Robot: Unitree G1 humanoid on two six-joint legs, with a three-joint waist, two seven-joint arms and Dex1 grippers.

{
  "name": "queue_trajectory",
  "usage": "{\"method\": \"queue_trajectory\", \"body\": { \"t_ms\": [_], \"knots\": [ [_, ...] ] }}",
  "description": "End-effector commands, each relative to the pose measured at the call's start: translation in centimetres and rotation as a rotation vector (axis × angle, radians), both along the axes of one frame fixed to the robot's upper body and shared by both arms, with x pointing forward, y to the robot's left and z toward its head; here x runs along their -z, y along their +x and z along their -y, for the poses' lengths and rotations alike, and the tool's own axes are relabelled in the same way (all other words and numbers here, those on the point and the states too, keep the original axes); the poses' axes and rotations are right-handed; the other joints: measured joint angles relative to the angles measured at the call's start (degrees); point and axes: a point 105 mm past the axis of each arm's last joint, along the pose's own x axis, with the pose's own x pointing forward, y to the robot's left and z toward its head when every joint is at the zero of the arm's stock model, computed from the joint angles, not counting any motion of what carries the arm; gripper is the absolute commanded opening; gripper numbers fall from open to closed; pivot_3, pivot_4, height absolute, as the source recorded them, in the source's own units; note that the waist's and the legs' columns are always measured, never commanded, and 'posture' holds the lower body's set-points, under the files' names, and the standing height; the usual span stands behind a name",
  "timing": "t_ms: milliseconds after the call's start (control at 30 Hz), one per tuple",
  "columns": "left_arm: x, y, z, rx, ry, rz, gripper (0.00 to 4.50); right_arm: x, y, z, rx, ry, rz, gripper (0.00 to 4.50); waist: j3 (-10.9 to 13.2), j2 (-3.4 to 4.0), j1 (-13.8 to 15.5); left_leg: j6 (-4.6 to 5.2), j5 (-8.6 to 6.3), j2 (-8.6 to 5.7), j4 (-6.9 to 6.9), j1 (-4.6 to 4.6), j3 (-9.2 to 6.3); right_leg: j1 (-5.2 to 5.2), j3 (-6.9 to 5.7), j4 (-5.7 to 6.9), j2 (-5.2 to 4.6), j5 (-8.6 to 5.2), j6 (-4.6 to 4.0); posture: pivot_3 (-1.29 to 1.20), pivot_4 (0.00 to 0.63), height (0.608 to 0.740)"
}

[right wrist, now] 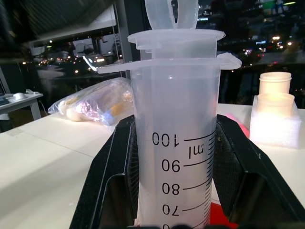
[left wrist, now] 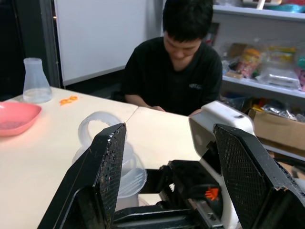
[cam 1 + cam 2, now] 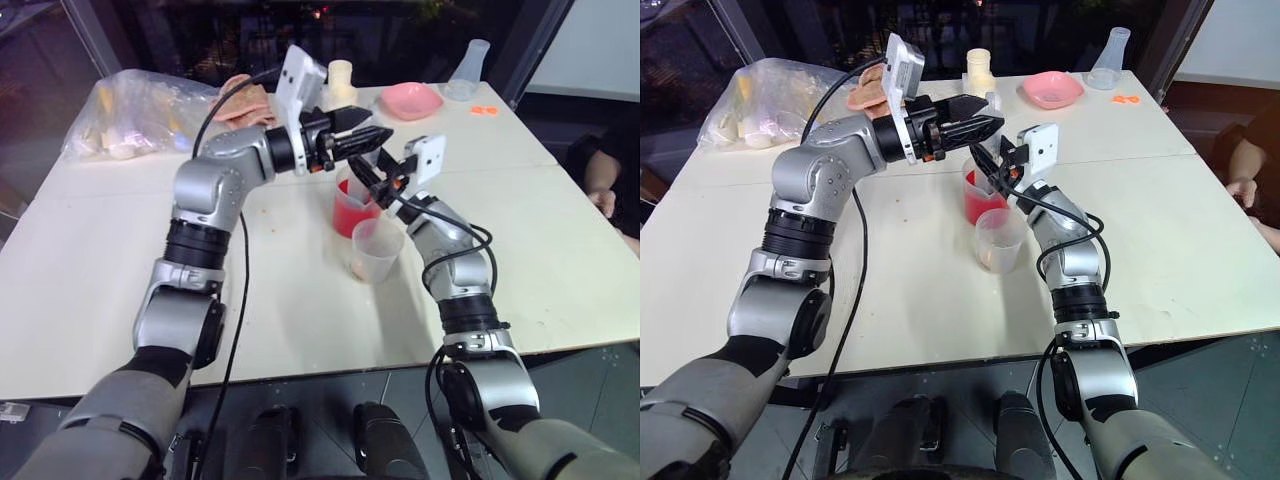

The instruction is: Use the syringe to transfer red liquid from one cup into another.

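The syringe (image 1: 176,143) stands upright with my right gripper (image 3: 368,185) shut on its clear barrel, black graduation marks facing the right wrist camera. It is held over the larger cup (image 3: 352,208), which holds the red liquid (image 3: 348,218). The plunger's ring (image 2: 95,126) sticks up at the top. My left gripper (image 3: 375,125) reaches in from the left at ring height, open, and the ring sits beside one finger (image 2: 102,176), not clamped. The smaller frosted beaker (image 3: 377,250) stands just in front of the red cup, with a faint orange trace at its bottom.
At the back of the white table (image 3: 300,300) are a pink dish (image 3: 412,99), a conical flask (image 3: 468,70), a white jar (image 3: 341,75) and a plastic bag (image 3: 135,110). A person (image 2: 186,62) sits at the table's right side.
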Motion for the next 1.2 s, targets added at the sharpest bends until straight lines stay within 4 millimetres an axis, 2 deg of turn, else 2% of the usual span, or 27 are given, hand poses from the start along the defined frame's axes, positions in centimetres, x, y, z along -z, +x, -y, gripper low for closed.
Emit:
{"method": "queue_trajectory", "body": {
  "t_ms": [33, 300, 533, 700, 1067, 1100, 1200],
  "knots": [
    [-1.4, -0.2, 0.3, 0.002, -0.001, 0.079, 3.07, -2.3, -0.7, -0.2, -0.014, 0.019, 0.08, 1.46, 0.0, 0.0, 0.0, 0.0, 0.0, 0.0, 0.0, 0.0, 0.0, 0.0, 0.0, 0.0, 0.0, 0.0, 0.0, 0.0, 0.15, 0.74],
    [-1.5, -0.2, 0.3, 0.01, -0.018, 0.067, 3.07, -2.3, -0.9, -0.1, -0.014, 0.019, 0.082, 1.46, 0.0, 0.0, 0.0, 0.0, 0.0, 0.0, 0.0, 0.0, 0.0, 0.0, 0.0, 0.0, -0.01, 0.0, 0.0, 0.0, 0.15, 0.74],
    [-1.5, -0.7, 1.4, 0.058, -0.037, 0.057, 3.07, -2.0, -1.2, -0.5, -0.027, 0.009, 0.076, 1.46, 0.0, 0.0, 0.1, 0.0, 0.0, 0.0, 0.0, 0.0, 0.0, 0.0, 0.0, -0.02, -0.01, 0.0, 0.0, 0.0, 0.15, 0.74],
    [-1.3, -0.2, 2.0, 0.048, -0.048, 0.028, 3.07, -1.8, -1.3, -0.6, -0.03, 0.005, 0.072, 1.46, 0.0, 0.0, 0.1, 0.0, 0.0, 0.0, 0.0, 0.0, 0.0, 0.01, 0.0, -0.01, 0.0, 0.0, 0.0, 0.0, 0.15, 0.74],
    [-1.1, 0.0, 2.6, 0.048, -0.047, -0.024, 0.2, -1.7, -1.4, -0.7, -0.029, -0.003, 0.072, 1.46, 0.0, 0.0, 0.0, 0.01, 0.0, 0.0, 0.0, 0.0, 0.0, 0.0, 0.0, -0.01, 0.01, 0.0, 0.0, 0.0, 0.15, 0.74],
    [-1.0, 0.0, 2.6, 0.047, -0.046, -0.026, 0.03, -1.7, -1.5, -0.7, -0.029, -0.002, 0.072, 1.46, 0.0, -0.01, 0.1, 0.01, 0.0, 0.0, 0.0, 0.0, 0.0, 0.0, 0.0, -0.01, 0.01, 0.0, 0.0, 0.0, 0.15, 0.74],
    [-1.3, 0.0, 2.5, 0.045, -0.058, -0.036, 0.03, -1.8, -1.5, -0.7, -0.031, -0.007, 0.08, 1.46, 0.0, -0.01, 0.1, 0.01, 0.0, 0.0, 0.0, 0.0, 0.0, 0.01, 0.0, -0.01, 0.01, 0.0, 0.0, 0.0, 0.15, 0.74]
  ]
}}
